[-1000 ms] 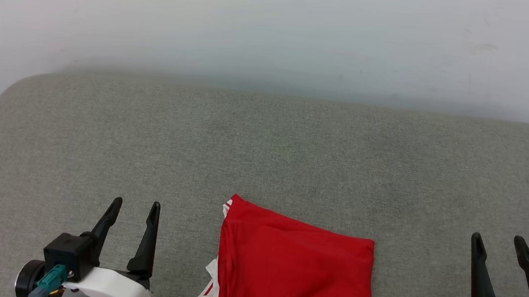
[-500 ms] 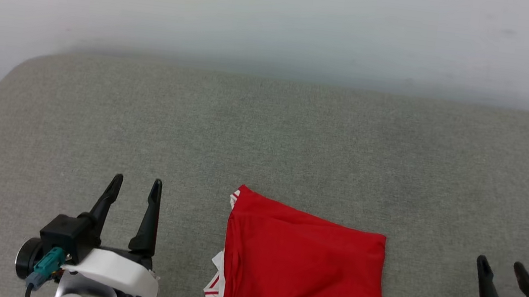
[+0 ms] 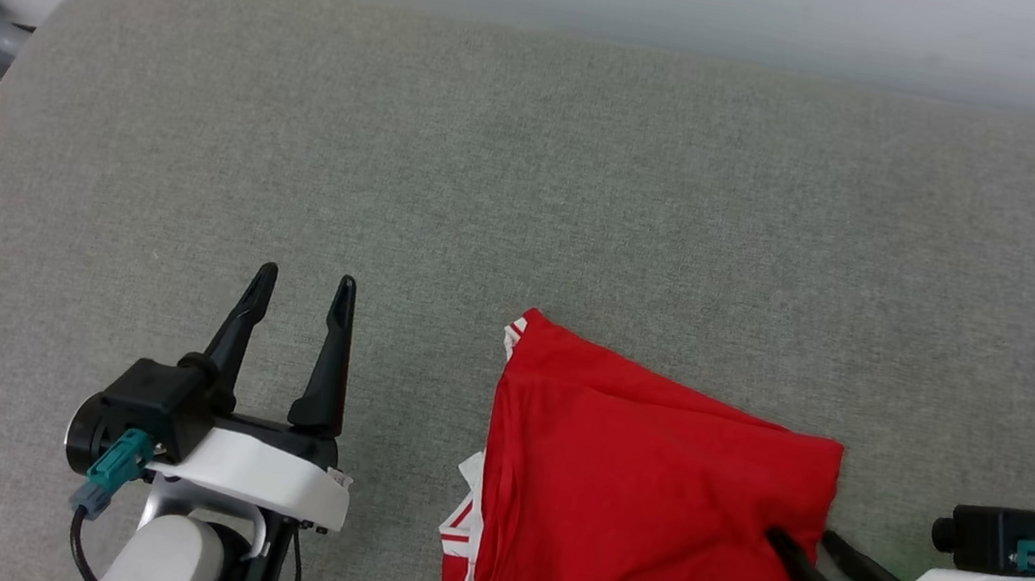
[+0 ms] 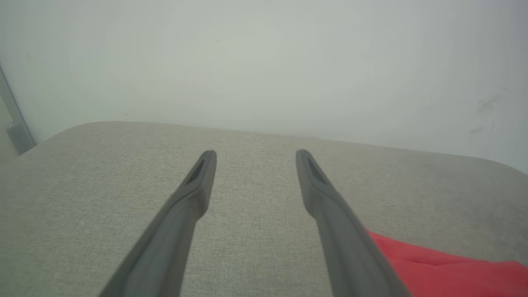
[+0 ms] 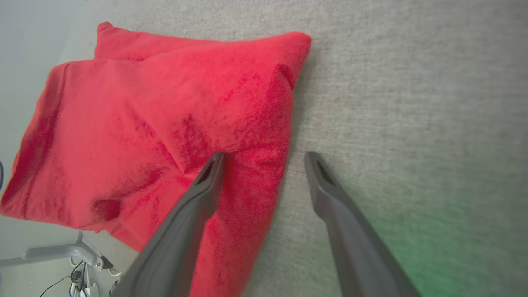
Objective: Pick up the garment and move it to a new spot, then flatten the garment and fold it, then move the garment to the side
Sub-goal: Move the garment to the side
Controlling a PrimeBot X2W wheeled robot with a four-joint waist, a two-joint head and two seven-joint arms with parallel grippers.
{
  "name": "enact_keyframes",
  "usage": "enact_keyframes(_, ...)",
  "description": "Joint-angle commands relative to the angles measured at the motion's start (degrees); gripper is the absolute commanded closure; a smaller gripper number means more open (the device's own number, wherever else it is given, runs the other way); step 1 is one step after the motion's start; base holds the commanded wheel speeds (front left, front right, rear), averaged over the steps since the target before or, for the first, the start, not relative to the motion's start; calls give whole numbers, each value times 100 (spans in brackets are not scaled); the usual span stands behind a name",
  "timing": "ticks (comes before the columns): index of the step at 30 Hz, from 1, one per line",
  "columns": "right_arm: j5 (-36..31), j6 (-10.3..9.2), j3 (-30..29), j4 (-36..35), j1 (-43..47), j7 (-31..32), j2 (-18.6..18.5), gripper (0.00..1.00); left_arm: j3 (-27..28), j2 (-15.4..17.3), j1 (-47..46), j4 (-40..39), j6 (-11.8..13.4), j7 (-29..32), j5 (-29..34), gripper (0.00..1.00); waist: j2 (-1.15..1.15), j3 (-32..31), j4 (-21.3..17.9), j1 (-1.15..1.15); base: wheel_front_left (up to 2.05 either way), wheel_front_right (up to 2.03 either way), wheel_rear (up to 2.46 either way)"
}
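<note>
The folded garment [image 3: 640, 499] lies lower centre in the head view on the grey padded surface [image 3: 529, 185]. My right end effector [image 3: 803, 537] stands wide astride its right edge, presumably to pinch it; my left end effector [image 3: 306, 276] sits wide, apart.

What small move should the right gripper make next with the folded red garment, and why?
Probably close the right gripper on the right edge of the garment. Its jaws stand open astride that edge, one finger over the red fabric, the other over the grey cushion. The left gripper is open and apart from the garment, so the right seems better placed.
</note>
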Motion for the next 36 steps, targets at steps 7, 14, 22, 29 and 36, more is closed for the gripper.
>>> enact_keyframes(7, 629, -8, 527, 719, -206, 507, -1, 24, 167, -178, -169, 136, -210, -13, 177, 0, 0, 350, 203, -1, 0, 0, 0)
enact_keyframes(14, 915, -6, 746, 652, -486, 254, -152, 100, 323, -249, -92, 278, -327, -13, 335, 0, 0, 127, 70, -1, 0, 0, 0)
enact_keyframes(22, -98, -6, 775, 647, -742, -30, -574, 100, 420, -149, 135, 203, -330, -13, 480, 0, 0, -285, -490, -1, 0, 0, 0)
enact_keyframes(29, -643, -5, 443, 653, -828, 186, -830, 100, 379, -83, 215, 62, -319, -7, 531, 0, 0, -295, -1283, -1, 0, 0, 0)
enact_keyframes(36, -870, -5, 105, 728, -1219, 195, -950, 100, 345, -12, 37, -148, -325, 48, 571, 0, 0, 71, -1984, -1, 0, 0, 0)
